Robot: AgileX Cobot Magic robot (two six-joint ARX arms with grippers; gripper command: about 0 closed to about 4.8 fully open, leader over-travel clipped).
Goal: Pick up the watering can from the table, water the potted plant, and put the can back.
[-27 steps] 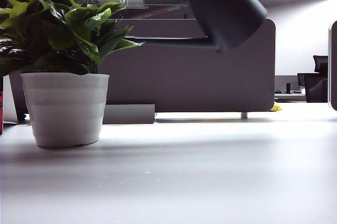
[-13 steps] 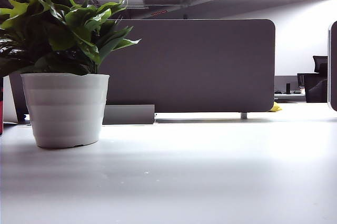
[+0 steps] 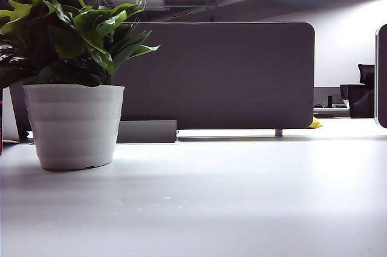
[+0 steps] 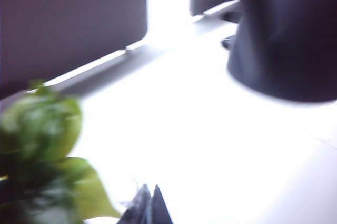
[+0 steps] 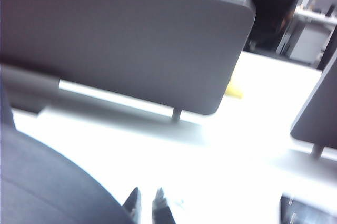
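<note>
The right gripper (image 5: 146,203) has its jaws drawn narrow, with only a slim gap between the tips. The dark curved body of the watering can (image 5: 47,182) sits just beside its fingers. The handle is out of the picture, so we read the grip from the can's position: in the exterior view its blurred underside hangs at 1 o'clock, at the edge of the picture and well clear of the table (image 3: 242,196). The left gripper (image 4: 149,209) has its jaws closed tip to tip, with nothing between them. It hovers over the bright tabletop, near the blurred leaves of the potted plant (image 3: 74,124), with the can's body well apart from it. In the exterior view the potted plant stands upright on the table at 9 o'clock. A grey partition panel (image 3: 230,75) stands behind it at 12 o'clock.
</note>
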